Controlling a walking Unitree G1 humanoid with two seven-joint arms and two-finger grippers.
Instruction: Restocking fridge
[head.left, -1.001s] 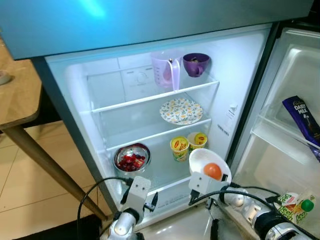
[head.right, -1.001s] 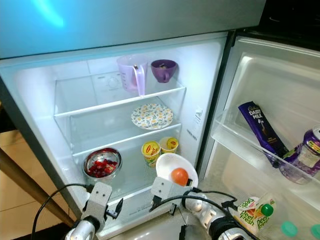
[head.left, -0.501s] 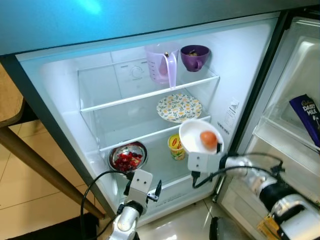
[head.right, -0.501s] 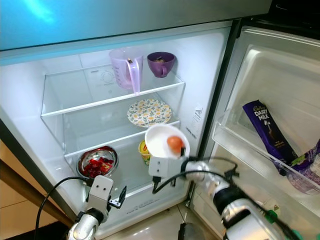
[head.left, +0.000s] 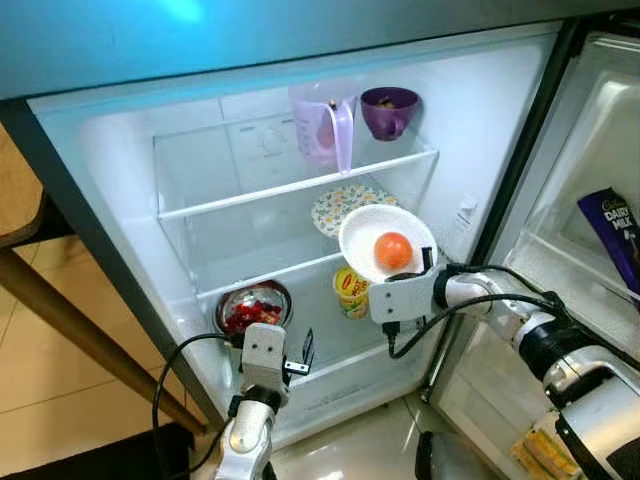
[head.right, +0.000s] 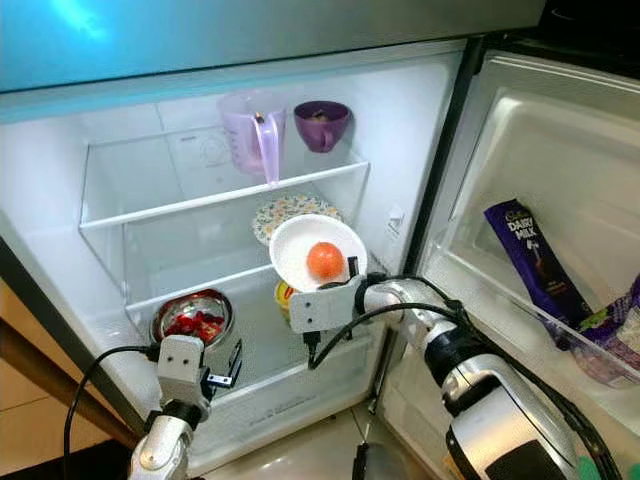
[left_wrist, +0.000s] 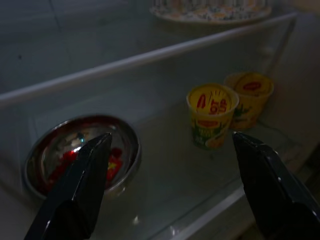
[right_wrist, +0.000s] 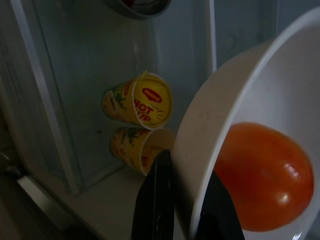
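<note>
My right gripper is shut on the rim of a white bowl with an orange tomato in it. I hold the bowl in front of the fridge's middle shelf, partly covering the patterned plate there. In the right wrist view the rim sits between the black fingers. My left gripper is open, low before the bottom shelf, facing a steel bowl of red pieces and two yellow noodle cups.
A lilac measuring jug and a purple cup stand on the top shelf. The open door on the right holds a chocolate bar. A wooden table stands at the left.
My right gripper has lifted the bowl with the tomato from low in front of the fridge up to the middle shelf's height. The left gripper stays low by the bottom shelf.
</note>
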